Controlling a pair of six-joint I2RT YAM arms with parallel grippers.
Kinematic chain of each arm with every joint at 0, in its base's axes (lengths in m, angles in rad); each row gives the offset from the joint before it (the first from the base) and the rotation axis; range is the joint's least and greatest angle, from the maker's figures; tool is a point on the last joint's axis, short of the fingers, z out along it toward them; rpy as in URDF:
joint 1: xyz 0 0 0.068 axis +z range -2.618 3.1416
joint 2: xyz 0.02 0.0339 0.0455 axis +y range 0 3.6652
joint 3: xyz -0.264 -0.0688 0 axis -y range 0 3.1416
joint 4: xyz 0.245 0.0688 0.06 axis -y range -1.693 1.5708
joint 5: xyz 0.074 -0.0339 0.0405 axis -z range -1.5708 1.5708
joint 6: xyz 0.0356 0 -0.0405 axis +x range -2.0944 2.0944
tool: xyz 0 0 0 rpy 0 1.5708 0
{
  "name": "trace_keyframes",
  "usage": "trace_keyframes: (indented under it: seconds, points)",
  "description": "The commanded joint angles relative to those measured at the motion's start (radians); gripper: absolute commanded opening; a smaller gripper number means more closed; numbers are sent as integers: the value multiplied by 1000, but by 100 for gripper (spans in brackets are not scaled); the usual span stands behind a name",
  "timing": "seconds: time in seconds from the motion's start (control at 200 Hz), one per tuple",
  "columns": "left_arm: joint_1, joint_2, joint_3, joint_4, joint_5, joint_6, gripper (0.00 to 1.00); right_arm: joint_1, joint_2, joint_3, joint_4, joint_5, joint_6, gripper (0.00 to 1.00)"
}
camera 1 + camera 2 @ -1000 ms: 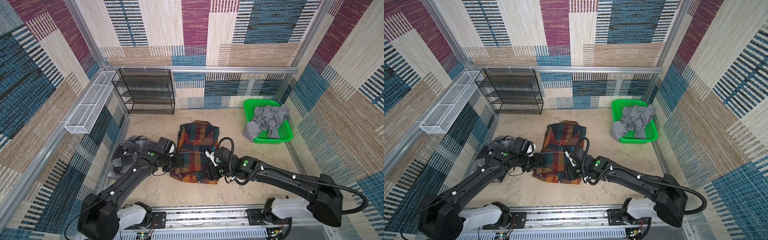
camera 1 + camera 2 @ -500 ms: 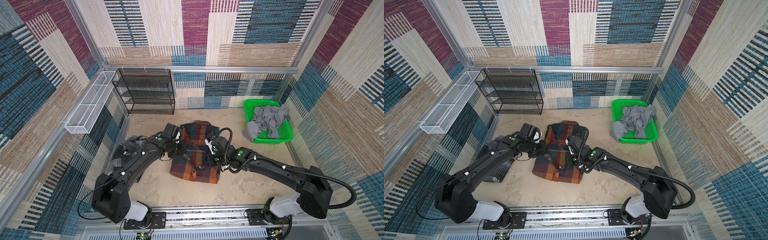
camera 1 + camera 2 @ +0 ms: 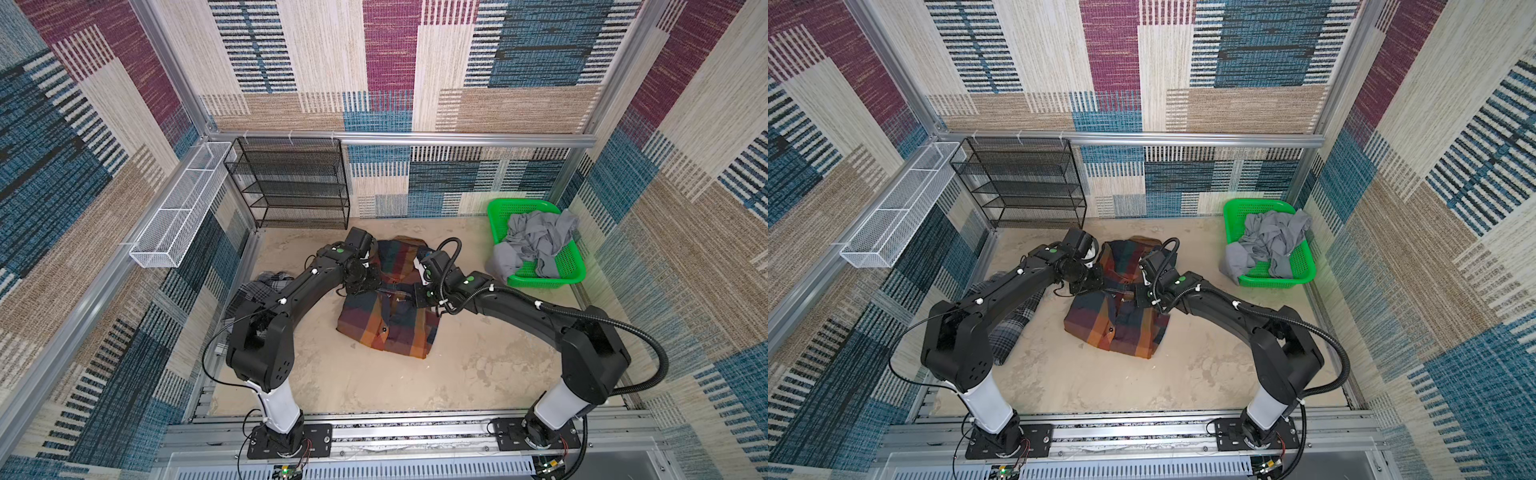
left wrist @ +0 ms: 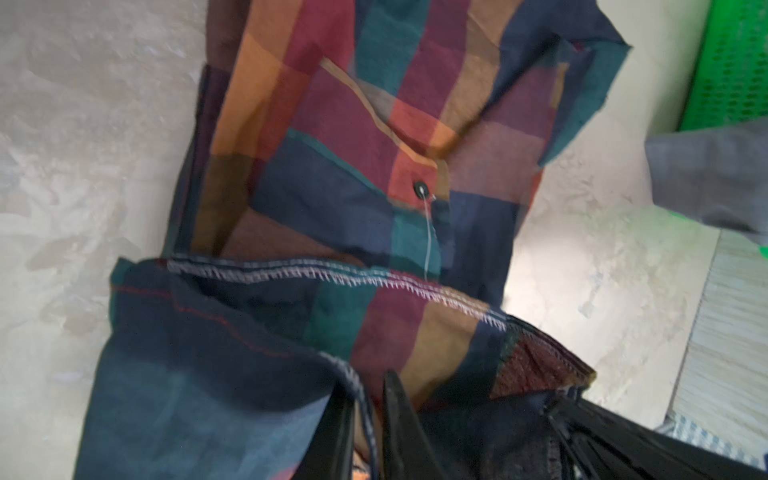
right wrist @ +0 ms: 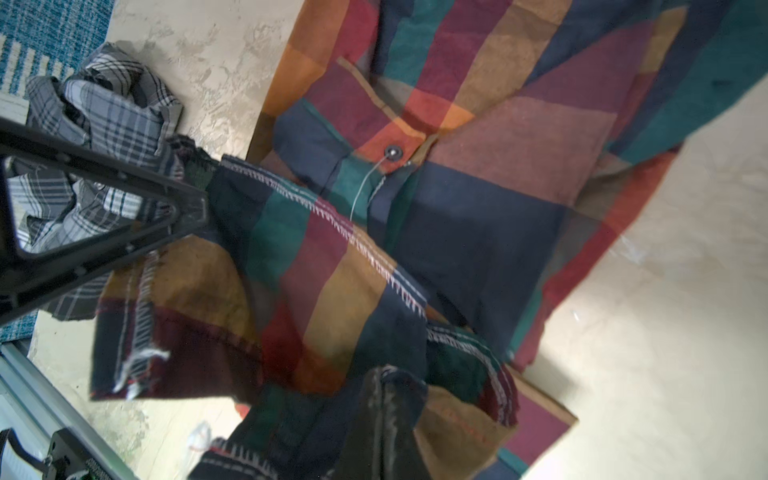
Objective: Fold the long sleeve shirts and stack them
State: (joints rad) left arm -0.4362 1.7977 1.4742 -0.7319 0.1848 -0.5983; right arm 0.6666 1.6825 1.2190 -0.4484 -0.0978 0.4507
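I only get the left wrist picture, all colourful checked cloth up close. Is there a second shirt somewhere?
Observer: Yes, a grey plaid shirt lies crumpled on the floor, partly under the left arm.
Operator: What's the green thing at my edge?
Observer: A green basket by the back wall, heaped with grey clothes.
Operator: Is the other claw doing anything?
Observer: The right claw is shut on the colourful shirt's lifted edge.
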Motion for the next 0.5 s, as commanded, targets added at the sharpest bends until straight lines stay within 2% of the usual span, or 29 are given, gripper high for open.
trace_keyframes:
  seconds: [0.0,0.13,0.22,0.24,0.265,0.316,0.331,0.346,0.406,0.496]
  points:
    - [8,51,54,-38,-32,34,28,-28,47,30,31,-6,12,0]
    - [23,118,117,-69,-29,42,39,-62,117,54,55,-21,20,0]
    - [36,142,150,-86,-39,51,52,-68,178,89,47,-5,19,0]
    - [39,146,162,-94,-38,53,54,-69,185,92,51,-11,18,3]
    - [42,150,176,-104,-35,55,62,-70,196,95,58,-23,16,9]
    - [45,148,204,-125,-42,61,67,-74,214,108,55,-41,18,17]
    - [47,147,212,-132,-42,64,77,-73,216,111,54,-42,19,19]
    - [48,143,218,-140,-41,66,80,-74,216,112,55,-45,17,22]
    - [51,106,223,-151,-57,77,83,-74,186,103,81,-79,4,35]
    - [56,6,151,-118,-92,79,84,-74,118,76,101,-57,-13,52]
